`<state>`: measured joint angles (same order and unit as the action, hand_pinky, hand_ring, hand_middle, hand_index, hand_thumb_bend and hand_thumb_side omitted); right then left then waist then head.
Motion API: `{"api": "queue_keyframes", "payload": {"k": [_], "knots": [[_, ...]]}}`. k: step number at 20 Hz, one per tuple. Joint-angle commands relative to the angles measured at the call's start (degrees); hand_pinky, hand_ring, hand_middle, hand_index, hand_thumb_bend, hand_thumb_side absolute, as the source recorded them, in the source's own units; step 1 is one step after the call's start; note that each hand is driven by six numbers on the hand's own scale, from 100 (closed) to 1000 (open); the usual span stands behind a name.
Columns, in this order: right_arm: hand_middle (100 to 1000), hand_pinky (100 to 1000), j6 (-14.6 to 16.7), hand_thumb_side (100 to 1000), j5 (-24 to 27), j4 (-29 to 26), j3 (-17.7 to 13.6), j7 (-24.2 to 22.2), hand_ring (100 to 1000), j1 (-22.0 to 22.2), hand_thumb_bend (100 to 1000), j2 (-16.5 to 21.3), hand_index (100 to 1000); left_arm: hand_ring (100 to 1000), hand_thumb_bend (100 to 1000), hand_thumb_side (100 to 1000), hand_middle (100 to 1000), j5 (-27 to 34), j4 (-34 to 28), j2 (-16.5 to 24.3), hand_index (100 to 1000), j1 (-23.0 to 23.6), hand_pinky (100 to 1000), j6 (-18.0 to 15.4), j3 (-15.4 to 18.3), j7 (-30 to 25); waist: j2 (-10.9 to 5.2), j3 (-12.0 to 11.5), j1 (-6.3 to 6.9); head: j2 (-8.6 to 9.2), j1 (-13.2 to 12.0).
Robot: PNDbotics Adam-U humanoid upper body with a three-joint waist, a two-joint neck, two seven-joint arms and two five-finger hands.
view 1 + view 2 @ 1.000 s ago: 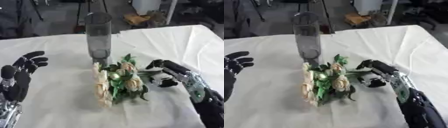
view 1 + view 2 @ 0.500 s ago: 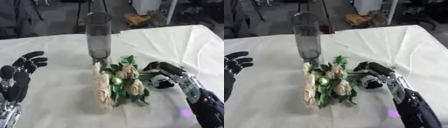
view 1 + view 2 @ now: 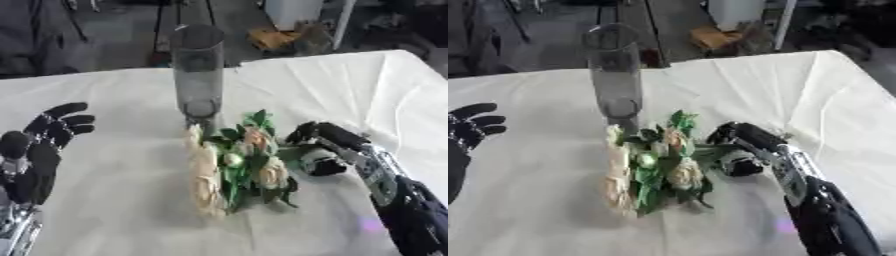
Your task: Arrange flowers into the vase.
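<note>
Lying on the white tablecloth, the bunch of cream and pale pink flowers with green leaves sits just in front of the tall clear glass cylinder vase, blooms toward the left and nearly touching its base. Your right hand is at the bunch's right side, fingers and thumb curled round what look like the green stems there. Your left hand hangs idle at the lower left, fingers relaxed and slightly spread, holding nothing, well apart from the flowers. The vase stands upright.
</note>
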<state>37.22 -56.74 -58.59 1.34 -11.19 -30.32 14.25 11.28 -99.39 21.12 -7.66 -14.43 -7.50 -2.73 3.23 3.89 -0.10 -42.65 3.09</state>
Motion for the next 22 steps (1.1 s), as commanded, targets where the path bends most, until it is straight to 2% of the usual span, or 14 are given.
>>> {"api": "queue_keyframes", "payload": {"k": [1,9,22], "knots": [[437,447,-0.70,332,-1.78,-0.48,-0.55,1.49,496,-0.69,274,0.60,654,753,852,977,769,-0.02,-0.54,0.34,800,-0.76,764,-0.18,0.27,-0.06,-0.42,-0.05,0.03,0.23,0.03],[317,401,-2.61,379,-5.47,-0.39,-0.86,5.69,439,-0.60,281,0.67,524,753,851,977,769,-0.02,-0.53,0.32,800,-0.80,764,-0.19,0.27,-0.03,-0.42,0.09,0.07,0.25,0.03],[242,318,-4.35,441,-8.47,1.08,-1.20,10.08,375,-0.30,265,0.87,404,753,851,977,769,-0.06,-0.50,0.29,799,-0.80,764,-0.21,0.29,-0.02,-0.38,0.16,0.13,0.25,0.05]]}}
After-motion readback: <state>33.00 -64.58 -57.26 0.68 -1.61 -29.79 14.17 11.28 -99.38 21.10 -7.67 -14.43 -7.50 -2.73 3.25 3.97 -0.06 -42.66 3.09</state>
